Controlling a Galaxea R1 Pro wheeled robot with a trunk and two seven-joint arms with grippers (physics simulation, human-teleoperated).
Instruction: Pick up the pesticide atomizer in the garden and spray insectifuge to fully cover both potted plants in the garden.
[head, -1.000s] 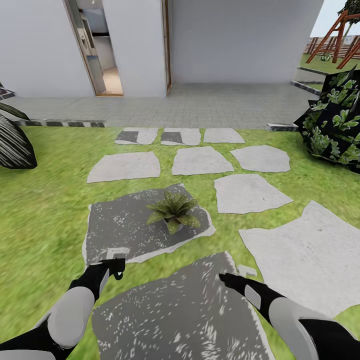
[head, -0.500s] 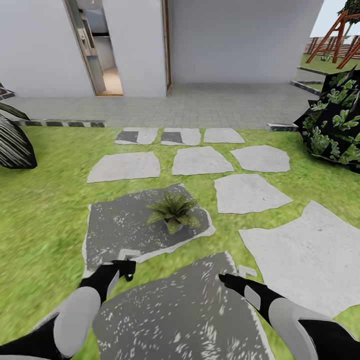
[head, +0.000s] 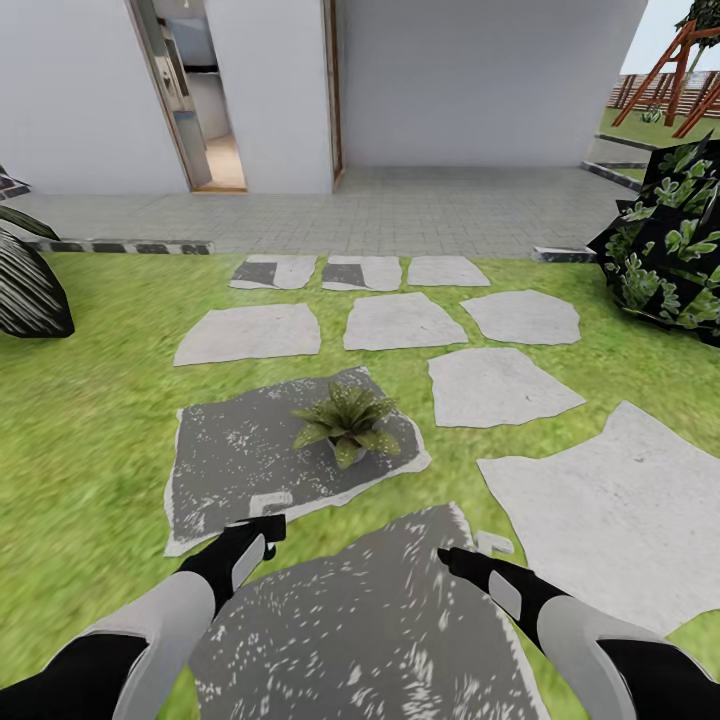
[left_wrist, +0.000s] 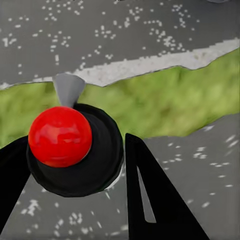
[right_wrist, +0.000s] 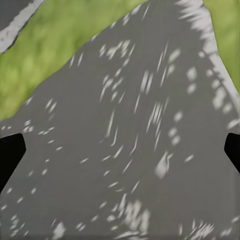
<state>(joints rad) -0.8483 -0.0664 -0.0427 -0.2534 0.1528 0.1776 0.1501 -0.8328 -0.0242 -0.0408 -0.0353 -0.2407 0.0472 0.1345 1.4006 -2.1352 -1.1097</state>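
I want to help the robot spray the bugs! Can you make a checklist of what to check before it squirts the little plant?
1. Is the pesticide atomizer in the left gripper? Ok: its red top sits between the black fingers.
2. Is a potted plant in sight? Ok: it stands on the dark stone slab ahead.
3. Is the nozzle pointing at the plant? Cannot tell.
4. Is the right gripper empty and out of the way? Ok: open, over the near slab.
5. Is the second plant in sight? Not ok.
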